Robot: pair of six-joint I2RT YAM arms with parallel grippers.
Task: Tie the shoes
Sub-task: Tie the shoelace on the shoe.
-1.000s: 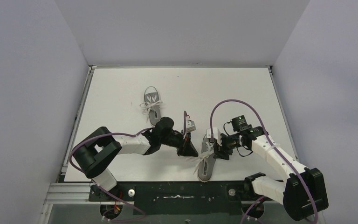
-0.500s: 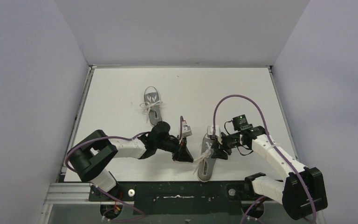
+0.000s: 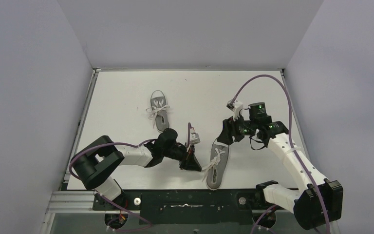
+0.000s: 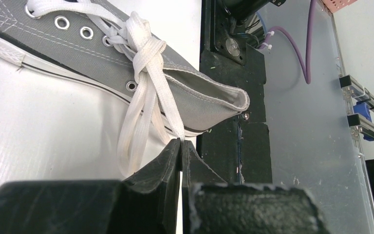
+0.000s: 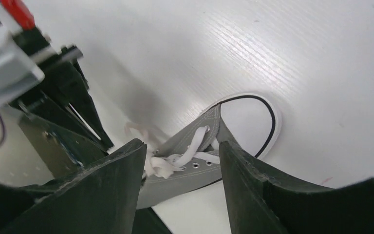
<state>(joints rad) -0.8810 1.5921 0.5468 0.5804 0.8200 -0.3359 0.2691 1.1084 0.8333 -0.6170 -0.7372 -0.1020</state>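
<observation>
White table (image 3: 126,97) boxed by plain pale walls (image 3: 29,97); black near rail (image 3: 185,200).

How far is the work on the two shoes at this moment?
Done: the far shoe looks tied, with a bow across it. In hand: the near shoe has a crossed knot at its top eyelets, and the left gripper is shut on its lace. The right gripper is open above the toe, holding nothing. Left: probably a finished bow on the near shoe.
</observation>
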